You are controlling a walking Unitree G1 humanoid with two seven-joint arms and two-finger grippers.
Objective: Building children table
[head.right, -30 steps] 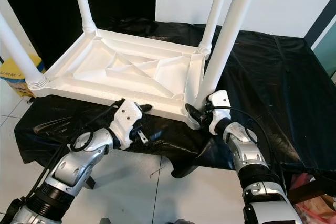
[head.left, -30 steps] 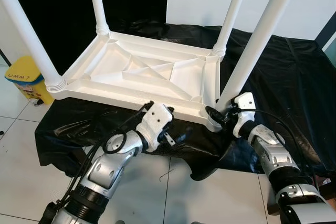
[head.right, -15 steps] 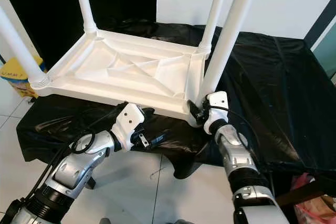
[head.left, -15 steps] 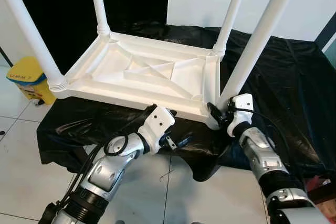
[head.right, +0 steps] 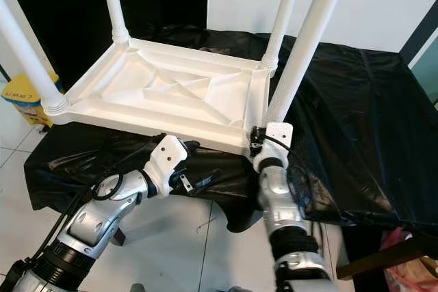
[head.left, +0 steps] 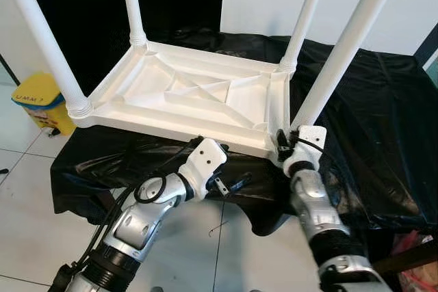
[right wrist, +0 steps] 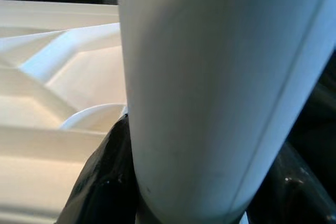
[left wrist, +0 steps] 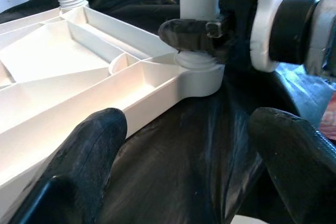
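While the white children's table [head.left: 198,97] lies upside down on the desk [head.left: 383,121] draped in black plastic sheet [head.right: 356,100], all four of its legs pointing up, your right pincer [left wrist: 197,27] is clamped around the base of the near right leg [head.left: 342,52], just above the ribbed collar where that leg enters its corner socket [left wrist: 202,74]. The right wrist view puts the leg's white tube hard against the lens with dark fingers [right wrist: 102,182] either side, so you have a firm hold on it. Your left pincer [head.left: 229,184] hovers at the desk's front edge, just below the tabletop's near rim, its two fingers [left wrist: 89,150] spread wide and holding nothing; the left wrist view looks between them straight at the gripped corner. The step in hand looks like seating or twisting this last leg home. The risk is leverage: the leg is long and you hold it at the bottom, so a push that is off its axis could tip it in the socket rather than drive it down. The tabletop sits close to the desk's front edge on slick plastic, with nothing bracing it, so a hard twist could slide the whole piece toward the floor [head.left: 20,189] or bunch the sheet under the corner. The yellow bin [head.left: 41,100] stands on the floor at the far left, well apart from the work.
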